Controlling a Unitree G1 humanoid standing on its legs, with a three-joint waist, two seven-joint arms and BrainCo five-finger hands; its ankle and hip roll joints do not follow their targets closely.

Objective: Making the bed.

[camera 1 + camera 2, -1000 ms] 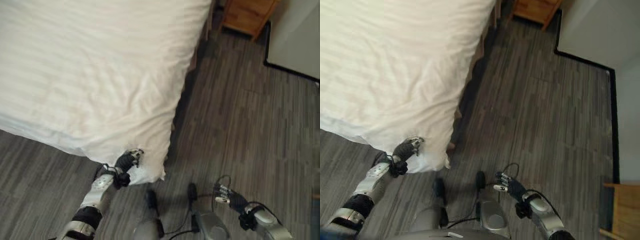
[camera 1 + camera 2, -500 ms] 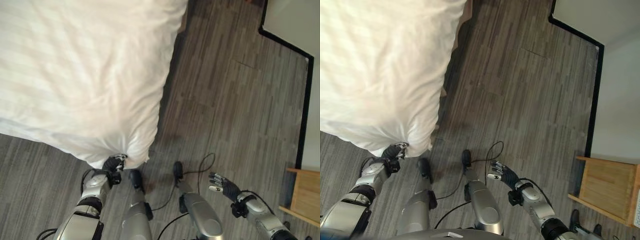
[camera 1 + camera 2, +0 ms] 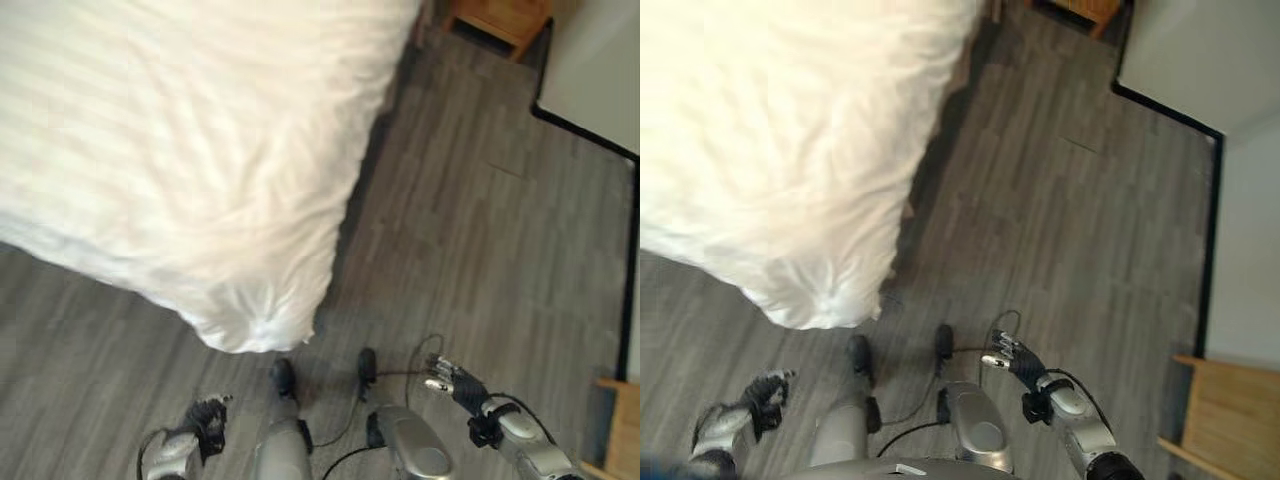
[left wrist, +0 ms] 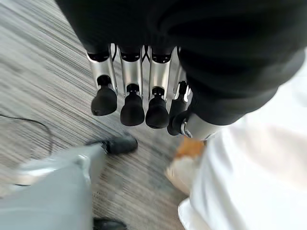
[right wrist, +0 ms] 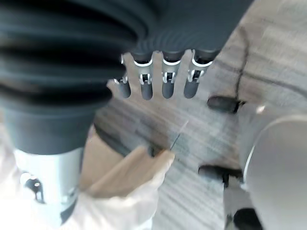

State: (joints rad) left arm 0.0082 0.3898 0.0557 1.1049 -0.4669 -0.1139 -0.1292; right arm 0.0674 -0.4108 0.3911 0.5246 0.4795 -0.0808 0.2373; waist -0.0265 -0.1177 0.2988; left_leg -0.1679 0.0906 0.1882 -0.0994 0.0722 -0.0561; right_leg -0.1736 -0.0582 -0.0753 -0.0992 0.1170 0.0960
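White duvet [image 3: 190,160] overhangs the grey plank floor [image 3: 480,250].

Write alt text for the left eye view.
A white duvet covers the bed, its corner hanging over grey wood floor. The left hand sits low, clear of the duvet; the right hand hovers open over the floor.

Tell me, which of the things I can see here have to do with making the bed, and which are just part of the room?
Part of the job:
- white duvet, its corner bunched and hanging off the bed
- left hand, low over the floor, off the duvet, holding nothing
- right hand, also holding nothing

Just lying about:
- wooden nightstand
- wooden furniture at the right edge
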